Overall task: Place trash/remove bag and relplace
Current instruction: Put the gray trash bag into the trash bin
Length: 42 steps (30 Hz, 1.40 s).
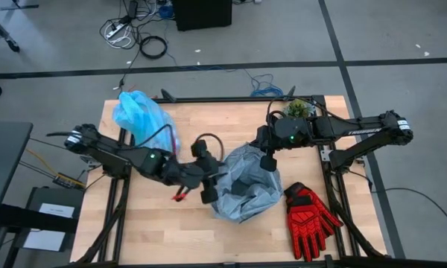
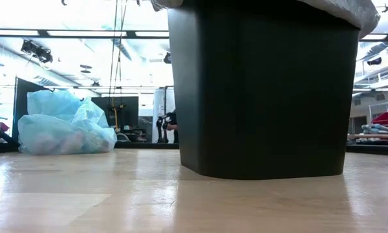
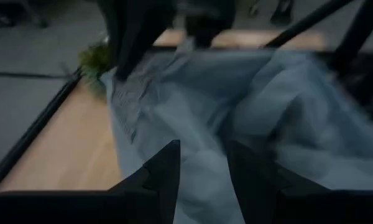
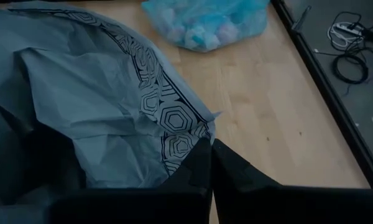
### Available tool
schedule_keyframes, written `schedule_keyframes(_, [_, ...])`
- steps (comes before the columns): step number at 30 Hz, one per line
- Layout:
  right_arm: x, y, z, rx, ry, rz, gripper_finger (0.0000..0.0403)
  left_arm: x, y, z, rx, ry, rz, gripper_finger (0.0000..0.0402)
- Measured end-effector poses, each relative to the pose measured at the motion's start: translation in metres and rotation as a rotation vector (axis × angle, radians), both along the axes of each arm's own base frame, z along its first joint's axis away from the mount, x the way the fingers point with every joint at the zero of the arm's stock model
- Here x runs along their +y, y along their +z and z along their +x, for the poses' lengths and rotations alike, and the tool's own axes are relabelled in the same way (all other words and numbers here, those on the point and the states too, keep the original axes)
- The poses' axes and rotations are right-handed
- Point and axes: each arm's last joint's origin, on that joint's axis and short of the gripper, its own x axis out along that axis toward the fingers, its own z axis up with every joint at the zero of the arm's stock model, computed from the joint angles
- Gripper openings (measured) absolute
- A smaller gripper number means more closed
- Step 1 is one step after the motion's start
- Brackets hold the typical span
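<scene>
A pale grey-blue bag (image 1: 246, 186) is draped over the black bin (image 2: 265, 90) at the table's middle. My right gripper (image 1: 269, 161) is shut on its far right rim. My left gripper (image 1: 211, 184) stands at the bag's left side, fingers partly apart, and the bag's plastic (image 3: 236, 106) shows in the gap and ahead. The bright cyan-blue bag (image 1: 138, 112) lies on the table at the far left, bulging with pale trash wads (image 4: 193, 28) that show through it. My right gripper (image 4: 210, 162) pinches the grey-blue bag's hem, the strip printed with black hexagons (image 4: 196, 130), between its two shut fingers. The fingers slant down from the table's far right. The plastic spreads slack from the hold over the bin. My left gripper (image 3: 204, 180) has the bag's plastic in its gap; whether it touches it I cannot tell.
Red work gloves (image 1: 309, 216) lie at the near right. A small green plant (image 1: 298, 109) stands at the far right edge. A small red part shows on my left arm. Bare wood shows along the near left.
</scene>
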Motion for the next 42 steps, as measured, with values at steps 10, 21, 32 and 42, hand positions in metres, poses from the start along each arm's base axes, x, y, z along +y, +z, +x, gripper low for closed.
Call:
schedule_keyframes(10, [0.001,0.000,0.000,-0.001,0.001,0.003,0.0000,0.011,-0.002,0.007,0.041,0.151,-0.095,0.0143])
schedule_keyframes(21, [0.001,0.000,0.000,0.000,0.001,0.002,0.0000,0.016,-0.011,0.001,0.113,0.223,-0.177,0.0141])
schedule_keyframes(32, [0.006,0.008,-0.013,-0.018,0.019,-0.002,0.0000,0.018,-0.020,-0.015,0.201,0.378,-0.181,0.0037])
schedule_keyframes(42, [-0.002,-0.006,-0.025,0.178,-0.022,-0.040,0.0000,0.021,-0.020,-0.016,0.196,0.405,-0.157,0.0006])
